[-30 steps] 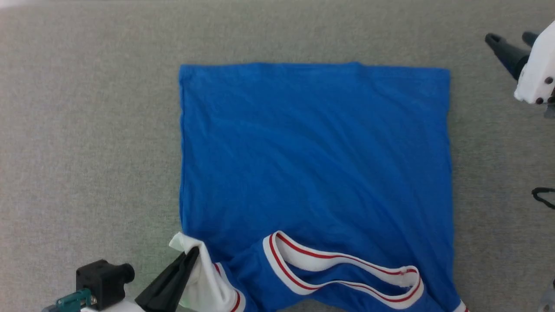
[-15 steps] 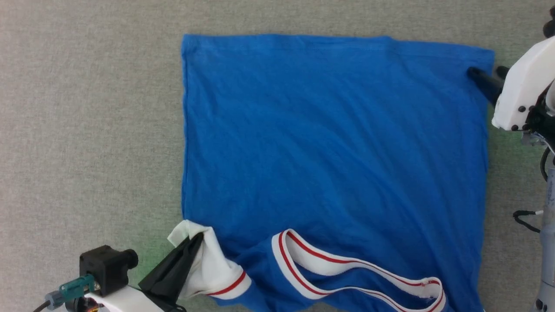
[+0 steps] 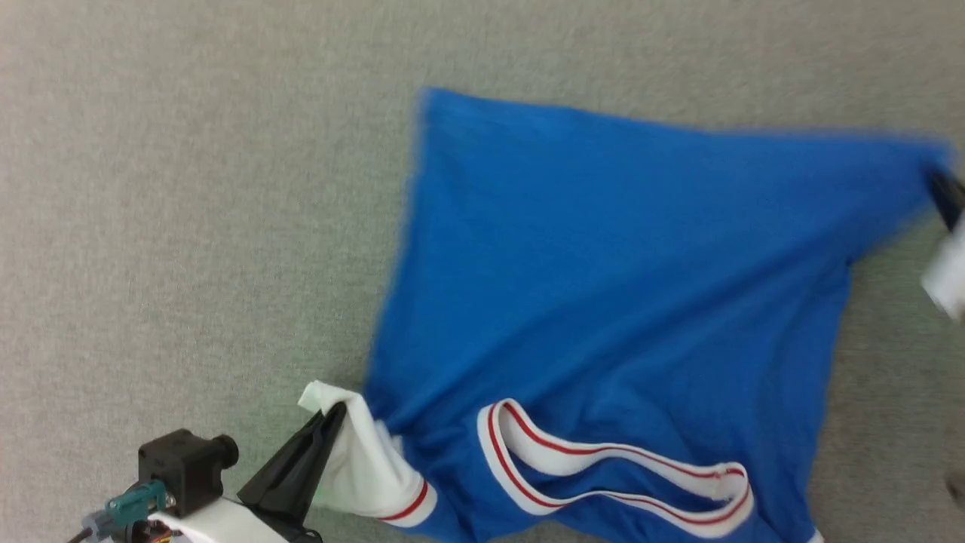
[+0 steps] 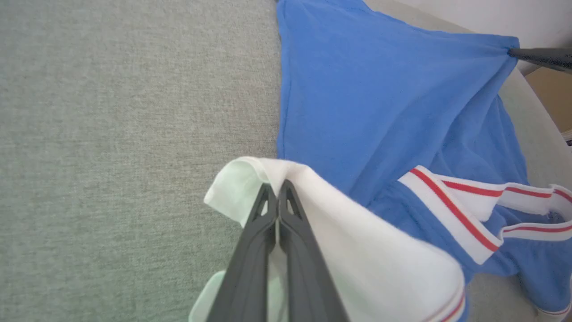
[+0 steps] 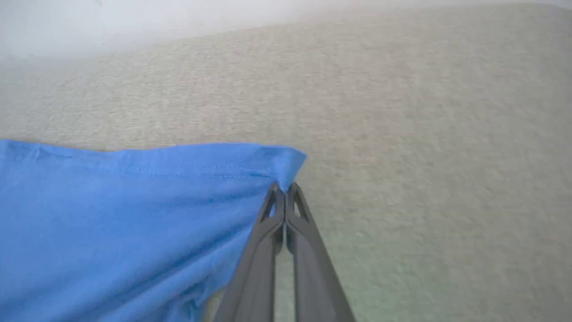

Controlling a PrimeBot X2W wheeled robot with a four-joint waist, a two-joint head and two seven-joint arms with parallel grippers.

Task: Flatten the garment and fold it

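The garment, a royal-blue jersey with white sleeves and red-and-white striped trim, lies plain side up on the grey cloth surface. Its far right hem corner is pulled out and lifted. My right gripper is shut on that corner, and the right wrist view shows the blue fabric pinched at the gripper tips. At the near left, my left gripper is shut on the white sleeve. The left wrist view shows the same sleeve draped over the gripper. The striped neckline lies near the front edge.
Grey fabric surface stretches all around the jersey, with wide room to the left and far side. A pale wall and a brown patch show past the surface's edge in the left wrist view.
My right gripper came in from the far right, shut on the jersey's hem corner and pulled it out to the right, skewing the blue body. The left gripper kept its hold on the sleeve.
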